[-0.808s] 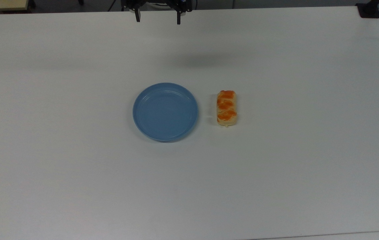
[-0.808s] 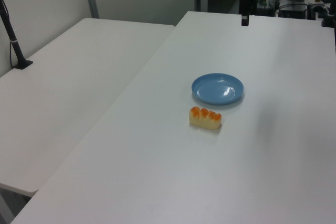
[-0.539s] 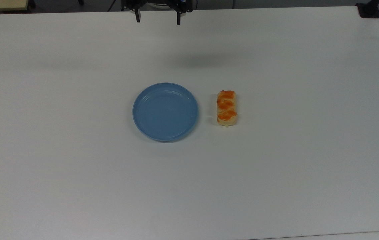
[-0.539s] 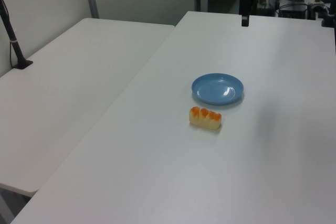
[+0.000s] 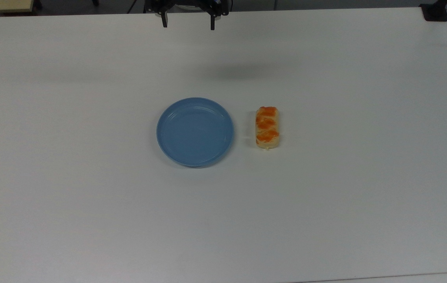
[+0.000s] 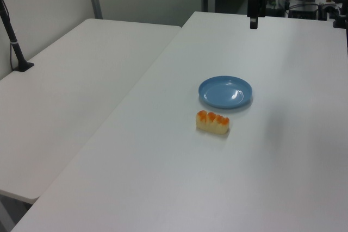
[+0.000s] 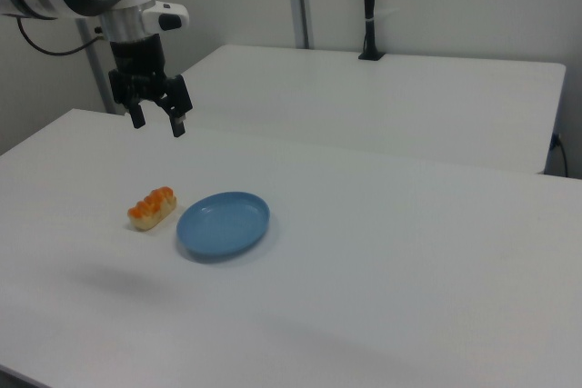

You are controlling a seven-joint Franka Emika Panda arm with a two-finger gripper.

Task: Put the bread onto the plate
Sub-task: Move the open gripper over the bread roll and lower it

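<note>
Plate [image 5: 194, 132] lies flat near the middle of the bench [image 5: 89, 216]. Bread [image 5: 267, 127] lies on the bench just beside the plate, at the top view's right, not touching it; at the right view's left of the plate. Claw [image 5: 188, 23] hangs above the bench's far edge in the top view, well apart from both, fingers spread.
</note>
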